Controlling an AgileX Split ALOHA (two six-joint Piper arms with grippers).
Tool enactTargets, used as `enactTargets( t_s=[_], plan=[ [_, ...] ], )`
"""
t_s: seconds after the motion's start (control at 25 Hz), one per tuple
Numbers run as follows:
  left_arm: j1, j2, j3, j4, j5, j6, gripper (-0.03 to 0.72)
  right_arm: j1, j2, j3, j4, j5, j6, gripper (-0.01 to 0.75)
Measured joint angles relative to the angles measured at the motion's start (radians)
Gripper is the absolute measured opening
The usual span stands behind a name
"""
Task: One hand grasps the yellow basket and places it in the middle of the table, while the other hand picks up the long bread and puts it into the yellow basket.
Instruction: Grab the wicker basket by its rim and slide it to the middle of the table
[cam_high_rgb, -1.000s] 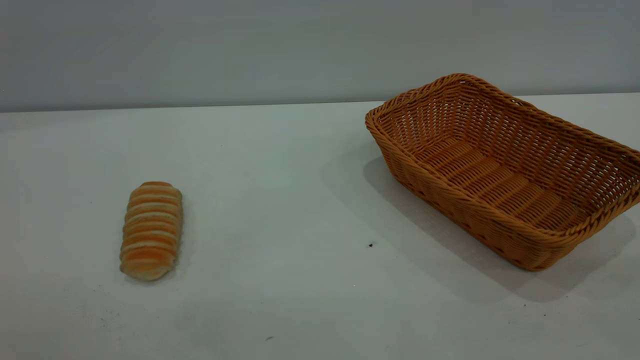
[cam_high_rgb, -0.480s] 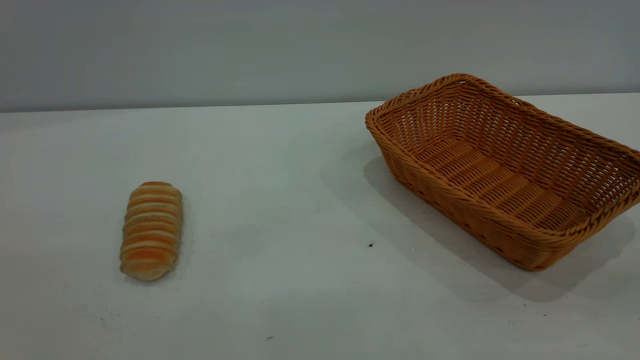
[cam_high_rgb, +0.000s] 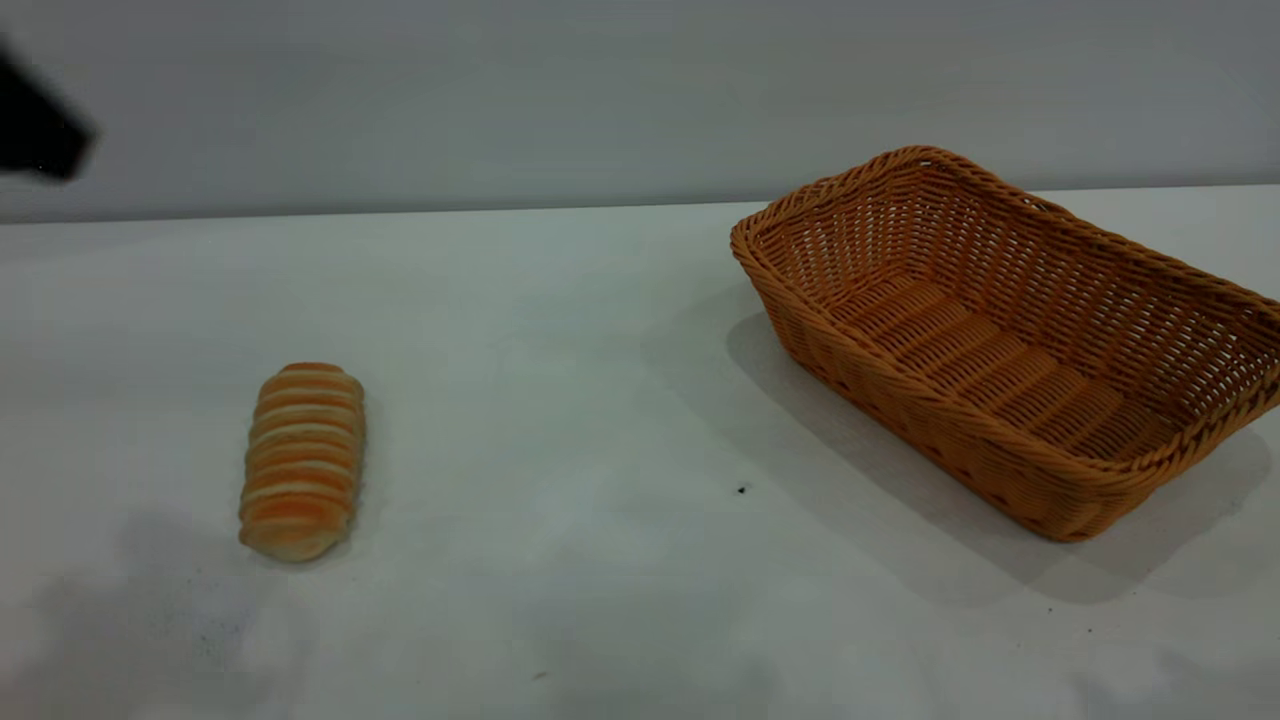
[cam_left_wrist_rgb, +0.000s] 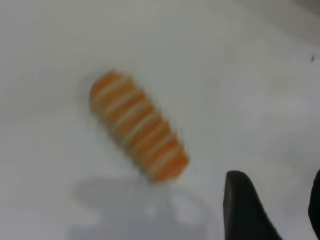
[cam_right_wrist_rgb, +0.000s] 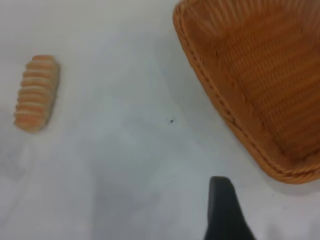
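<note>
The long bread (cam_high_rgb: 303, 460), golden with pale stripes, lies on the white table (cam_high_rgb: 560, 400) at the left. The yellow basket (cam_high_rgb: 1010, 330), a large empty wicker one, stands at the right, turned at an angle. My left arm (cam_high_rgb: 35, 135) shows as a blurred black shape at the upper left edge. In the left wrist view my left gripper (cam_left_wrist_rgb: 280, 200) is open and empty above the table, apart from the bread (cam_left_wrist_rgb: 139, 126). My right gripper (cam_right_wrist_rgb: 270, 210) is open and empty, with one finger (cam_right_wrist_rgb: 225, 210) showing near the basket's (cam_right_wrist_rgb: 260, 75) corner. The bread (cam_right_wrist_rgb: 36, 92) is far off.
A small dark speck (cam_high_rgb: 741, 489) lies on the table between the bread and the basket. The grey wall (cam_high_rgb: 500, 100) runs behind the table's far edge. Soft shadows lie on the table's front part.
My left arm has come into the exterior view at the upper left edge, and faint shadows have appeared on the front of the table. The bread and the basket have not moved.
</note>
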Motion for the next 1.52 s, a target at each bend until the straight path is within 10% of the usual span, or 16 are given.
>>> enactTargets(
  t_s=[0.4, 0.88, 1.52],
  plan=[
    [-0.020, 0.267, -0.279, -0.167, -0.045, 0.161, 0.374, -0.026, 0.413, -0.166, 0.234, -0.084, -0.022, 0.509],
    [-0.021, 0.317, -0.285, -0.355, -0.136, 0.386, 0.374, -0.389, 0.522, -0.237, -0.136, 0.153, 0.121, 0.509],
    [-0.023, 0.328, -0.287, -0.363, -0.184, 0.397, 0.374, -0.358, 0.681, -0.237, -0.023, 0.098, 0.112, 0.509]
  ],
)
